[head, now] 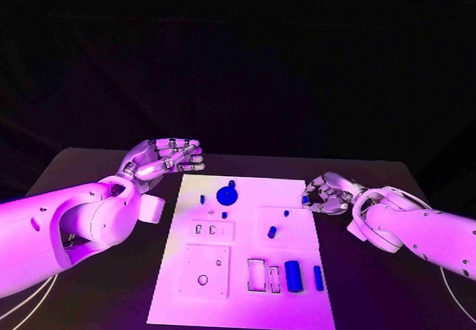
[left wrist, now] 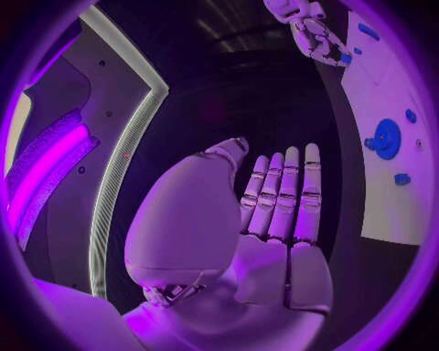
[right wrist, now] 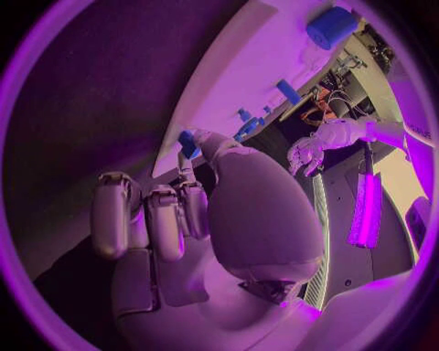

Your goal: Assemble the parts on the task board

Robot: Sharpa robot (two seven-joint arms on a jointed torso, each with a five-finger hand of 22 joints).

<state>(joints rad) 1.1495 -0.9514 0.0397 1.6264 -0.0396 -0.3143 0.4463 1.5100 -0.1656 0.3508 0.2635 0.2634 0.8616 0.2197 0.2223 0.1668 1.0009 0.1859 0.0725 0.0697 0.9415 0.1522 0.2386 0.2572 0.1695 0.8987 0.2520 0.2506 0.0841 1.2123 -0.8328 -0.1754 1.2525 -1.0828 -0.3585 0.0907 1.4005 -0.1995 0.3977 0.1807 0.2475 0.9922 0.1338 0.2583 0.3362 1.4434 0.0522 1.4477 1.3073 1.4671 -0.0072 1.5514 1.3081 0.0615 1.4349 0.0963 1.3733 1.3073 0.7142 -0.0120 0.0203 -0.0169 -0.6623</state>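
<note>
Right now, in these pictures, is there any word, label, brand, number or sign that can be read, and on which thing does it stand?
None can be read.
Task board: recesses and holes, no lettering to be seen.
Blue parts, such as the round blue disc: plain.
Left hand and right hand: no readable marking.

The small blue part [right wrist: 187, 142] at the right hand [right wrist: 174, 219] is half hidden behind its fingertips.
</note>
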